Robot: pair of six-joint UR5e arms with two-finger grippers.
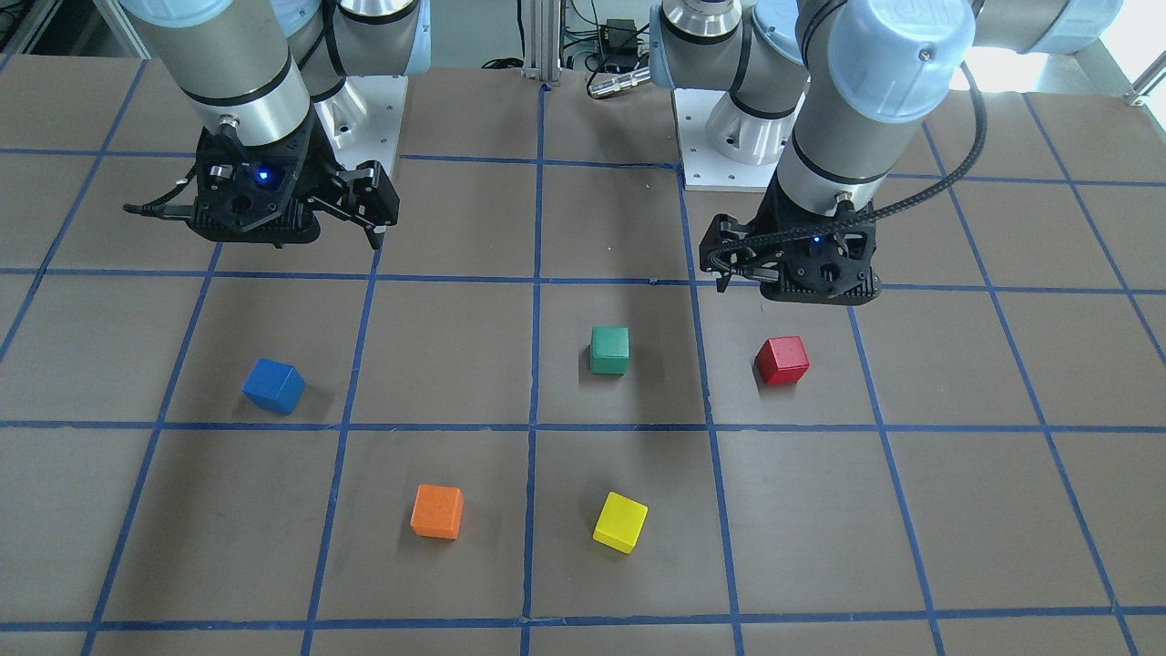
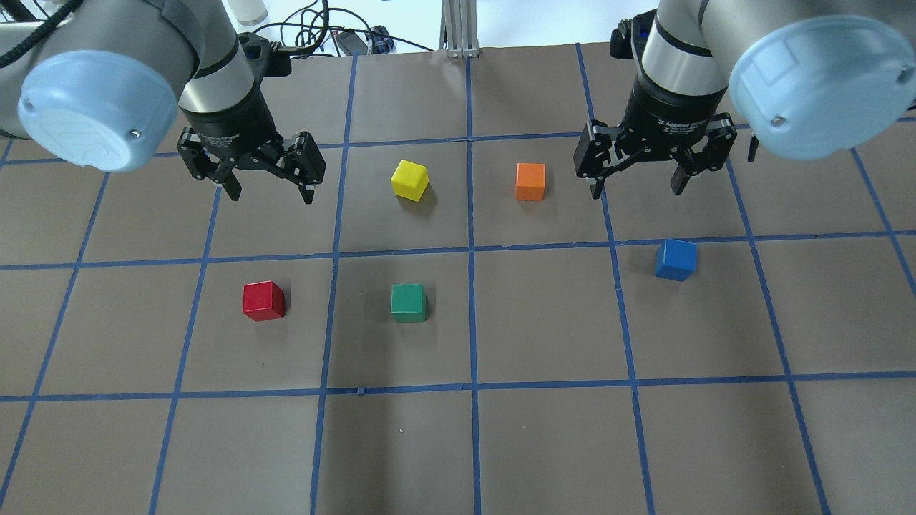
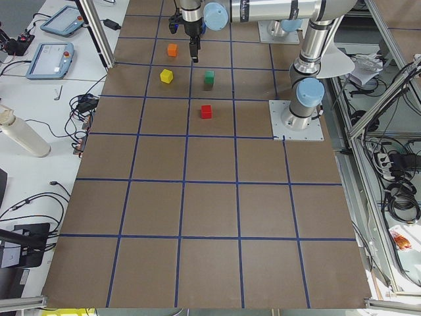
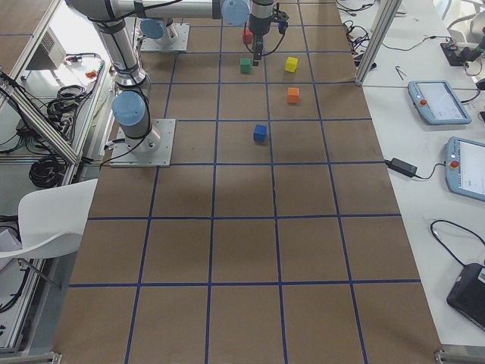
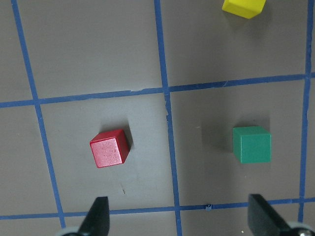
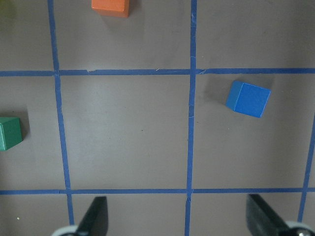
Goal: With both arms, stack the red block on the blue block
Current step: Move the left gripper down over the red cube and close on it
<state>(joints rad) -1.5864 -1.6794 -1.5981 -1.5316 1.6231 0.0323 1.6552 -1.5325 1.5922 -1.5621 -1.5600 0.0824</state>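
The red block [image 2: 263, 300] sits on the table on my left side, and also shows in the front view [image 1: 782, 360] and the left wrist view [image 5: 109, 148]. My left gripper [image 2: 270, 189] hovers above the table beyond the block; it is open and empty [image 5: 179, 219]. The blue block [image 2: 675, 259] sits on my right side, turned slightly, and also shows in the front view [image 1: 272, 385] and the right wrist view [image 6: 248, 99]. My right gripper [image 2: 637, 187] hovers to the left of it, open and empty [image 6: 179, 216].
A green cube [image 2: 408, 302] lies to the right of the red block. A yellow cube [image 2: 410, 179] and an orange cube [image 2: 530, 182] lie farther out, between the two grippers. The brown table [image 2: 544, 429] has a blue tape grid.
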